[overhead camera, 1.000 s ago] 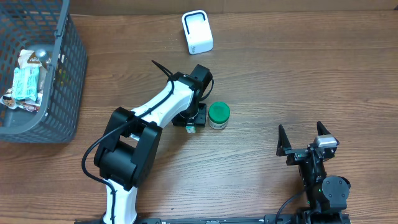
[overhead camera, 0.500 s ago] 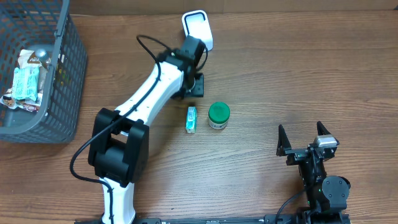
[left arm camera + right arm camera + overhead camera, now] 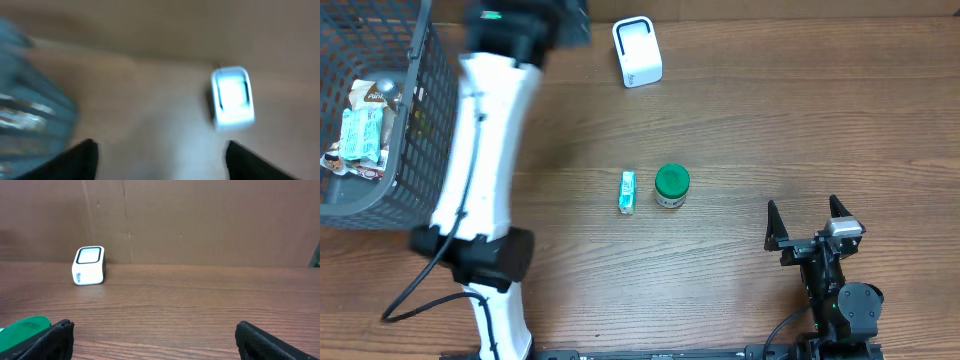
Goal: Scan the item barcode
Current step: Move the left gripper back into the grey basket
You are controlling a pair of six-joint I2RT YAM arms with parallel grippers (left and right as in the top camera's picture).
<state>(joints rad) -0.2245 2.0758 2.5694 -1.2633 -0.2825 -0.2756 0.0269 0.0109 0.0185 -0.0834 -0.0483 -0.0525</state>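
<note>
Packet beside green-lidded jar, well apart from scanner.

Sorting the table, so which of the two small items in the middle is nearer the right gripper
The round tub with the green lid; the slim blue-and-white packet lies on its far side from the right gripper.

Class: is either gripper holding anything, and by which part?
Nothing is held: left gripper and right gripper are both open and empty; the small packet lies on the table.
</note>
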